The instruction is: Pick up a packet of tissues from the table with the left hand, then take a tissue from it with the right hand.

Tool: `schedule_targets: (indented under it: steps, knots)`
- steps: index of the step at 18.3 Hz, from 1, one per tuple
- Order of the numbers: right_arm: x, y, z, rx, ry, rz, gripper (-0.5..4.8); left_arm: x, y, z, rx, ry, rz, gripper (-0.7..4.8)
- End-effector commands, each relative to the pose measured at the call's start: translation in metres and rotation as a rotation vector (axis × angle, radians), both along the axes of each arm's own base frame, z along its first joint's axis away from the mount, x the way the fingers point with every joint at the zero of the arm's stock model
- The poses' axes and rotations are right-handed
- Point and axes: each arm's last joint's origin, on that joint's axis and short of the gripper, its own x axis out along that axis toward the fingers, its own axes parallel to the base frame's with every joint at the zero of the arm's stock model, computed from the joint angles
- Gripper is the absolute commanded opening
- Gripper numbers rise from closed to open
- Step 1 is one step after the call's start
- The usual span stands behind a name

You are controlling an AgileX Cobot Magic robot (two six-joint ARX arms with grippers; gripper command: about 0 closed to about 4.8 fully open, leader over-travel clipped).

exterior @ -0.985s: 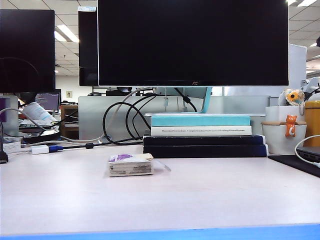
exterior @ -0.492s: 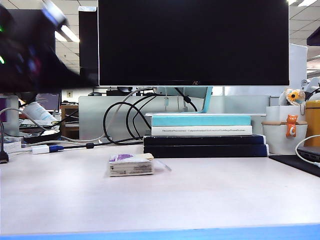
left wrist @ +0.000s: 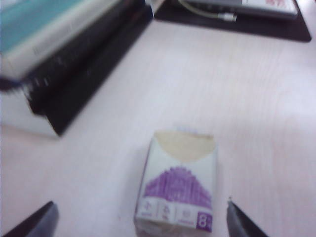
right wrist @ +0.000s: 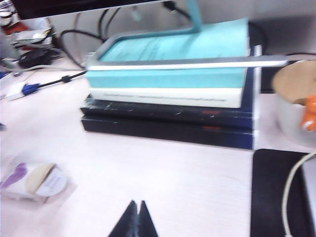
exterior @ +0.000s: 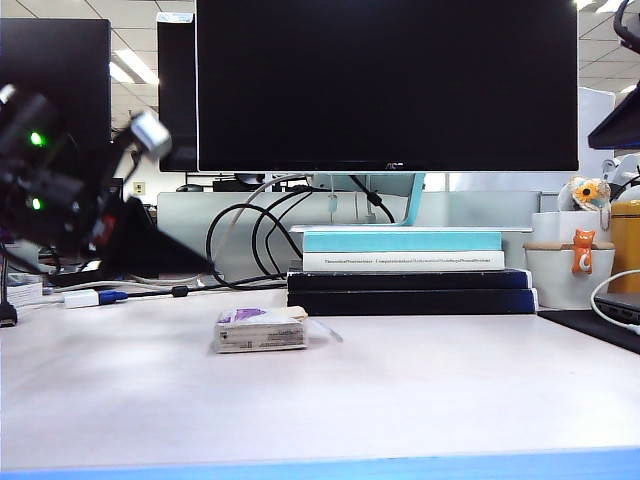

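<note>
Left hand (left wrist: 140, 219) comes in over the worktop (exterior: 400, 390) with jaws spread wide; the packet of tissues (left wrist: 177, 190) lies flat between and just ahead of the tips, untouched. Best to lower square over its long sides before closing, gently, since it is soft. Right hand (right wrist: 136, 217) waits well off to the side, jaws pressed together.

purple-and-white packet of tissues (left wrist: 178, 191), teal-topped books (exterior: 402, 241)
</note>
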Motion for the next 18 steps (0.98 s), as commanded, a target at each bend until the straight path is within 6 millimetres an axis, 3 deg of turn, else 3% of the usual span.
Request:
schedule_targets:
  steps: [1,4,18]
  knots:
    - [0.001,0.000,0.005,0.007,-0.036,0.006,-0.02,-0.003,-0.020,-0.009,0.042,-0.033,-0.051,4.79]
    - [0.001,0.000,0.004,0.007,-0.032,0.006,-0.02,-0.001,-0.037,-0.019,0.112,-0.065,-0.054,4.79]
    - [0.001,0.000,0.003,0.004,-0.014,0.005,-0.02,0.005,-0.046,-0.040,0.087,-0.005,-0.089,4.79]
